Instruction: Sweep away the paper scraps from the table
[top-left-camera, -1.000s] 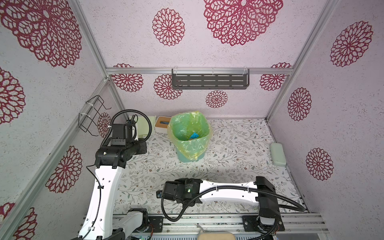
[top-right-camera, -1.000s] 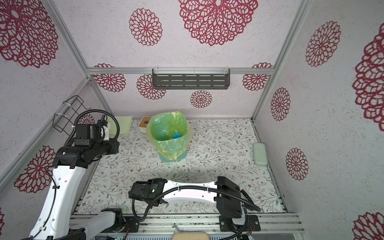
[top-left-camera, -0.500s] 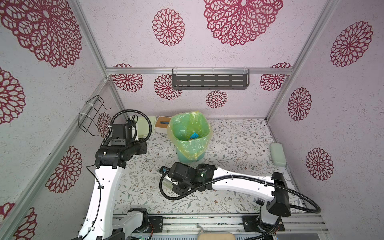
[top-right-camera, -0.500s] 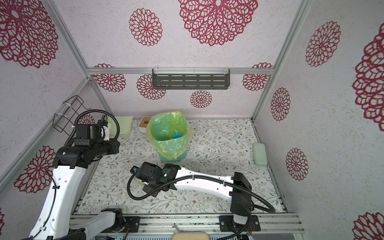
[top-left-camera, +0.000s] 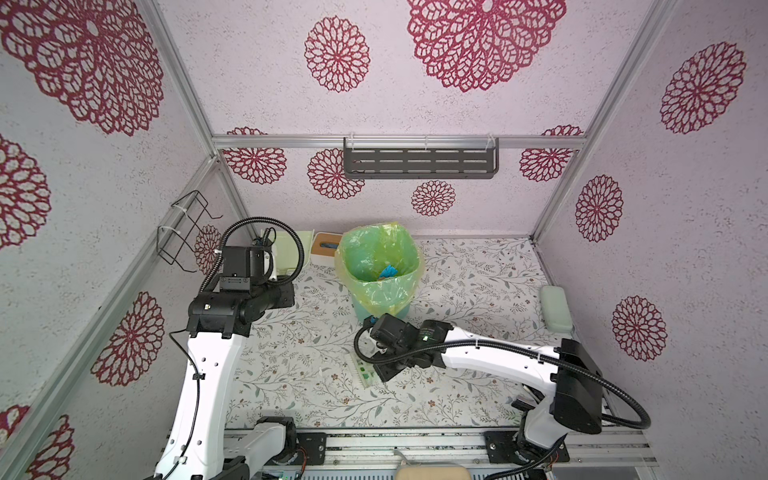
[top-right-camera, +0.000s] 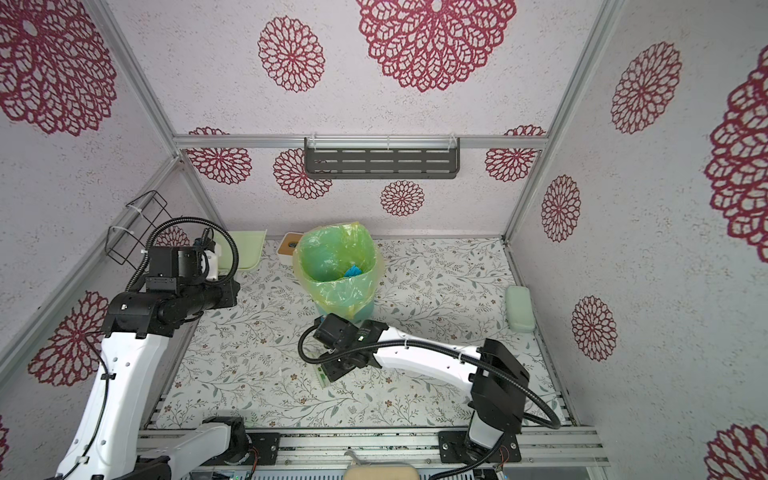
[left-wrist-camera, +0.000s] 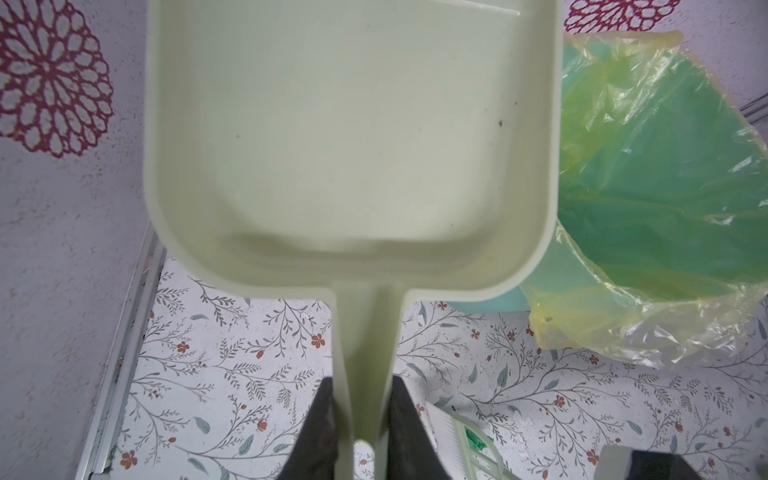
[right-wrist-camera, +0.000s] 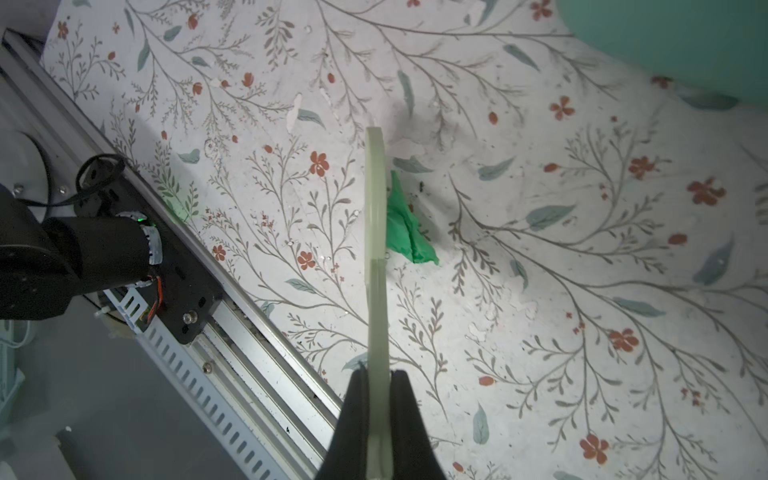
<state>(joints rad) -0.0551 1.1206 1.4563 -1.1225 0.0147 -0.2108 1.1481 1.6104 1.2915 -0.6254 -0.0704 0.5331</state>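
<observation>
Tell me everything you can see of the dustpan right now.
The dustpan is pale green, plastic by its look: a shallow rectangular tray with raised walls on three sides and a flat, narrow handle. It is empty but for a few dark specks. The left pincer is shut on the handle. The pan is near the back left corner, beside the lined bin; whether its lip touches the table cannot be seen.

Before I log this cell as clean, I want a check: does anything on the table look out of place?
Yes. One crumpled green paper scrap lies on the table, beside the brush held in the right end effector. The dustpan in the left end effector is empty.
</observation>
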